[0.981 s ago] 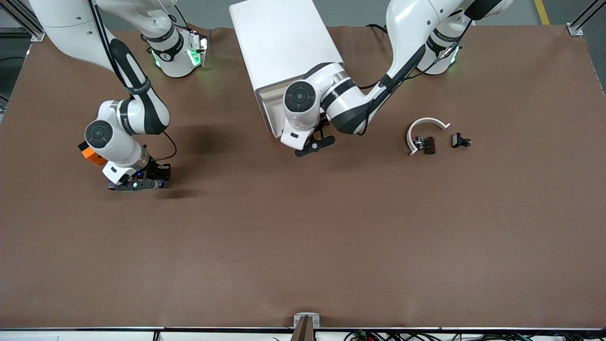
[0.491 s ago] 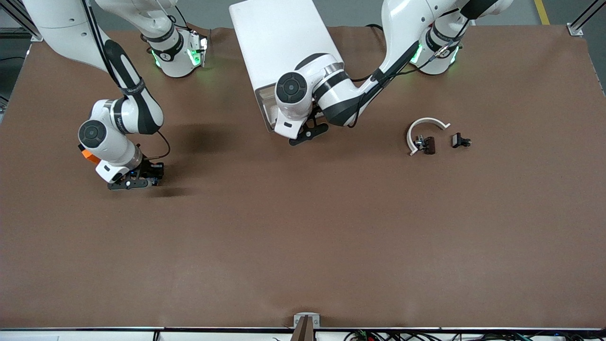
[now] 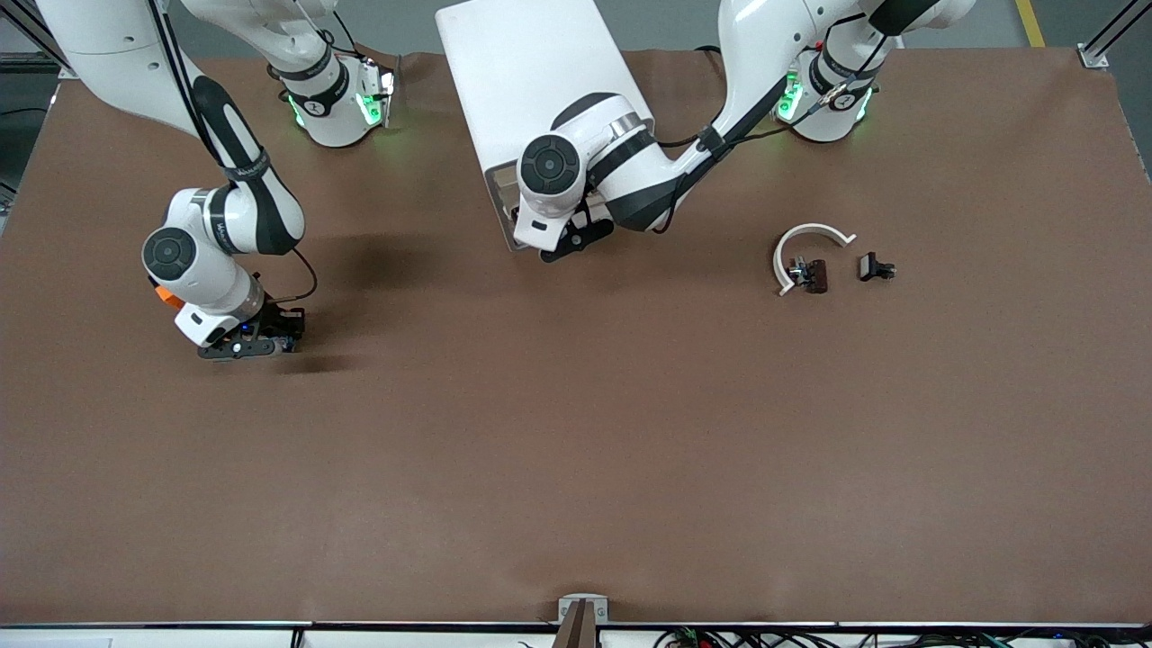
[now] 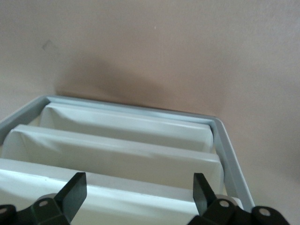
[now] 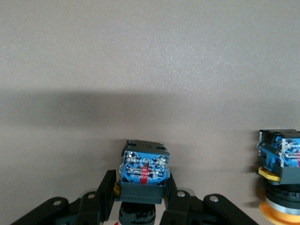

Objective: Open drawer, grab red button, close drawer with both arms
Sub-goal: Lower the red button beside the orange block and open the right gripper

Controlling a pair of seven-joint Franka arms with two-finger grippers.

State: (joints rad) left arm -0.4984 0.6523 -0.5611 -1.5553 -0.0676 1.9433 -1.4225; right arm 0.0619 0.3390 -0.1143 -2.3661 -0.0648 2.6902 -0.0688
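While clamping blocky button (image 5: 143, 176), right gripper (image 5: 140, 199) hovers over felt table (image 3: 576, 450)

The brown bench (image 3: 576, 450) holds a tall white cabinet (image 3: 531, 81) near the arm bases. A white curved piece (image 3: 804, 239) and two small dark clips (image 3: 814, 275) lie toward the left arm's end.

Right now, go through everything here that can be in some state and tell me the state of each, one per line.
left gripper: open, at the cabinet's drawer fronts.
right gripper: shut on the button, low over the table.
button: held, blue terminal end toward the wrist camera.
drawer: pushed in, level with the ones below.
yellow-capped button: on the table, untouched.
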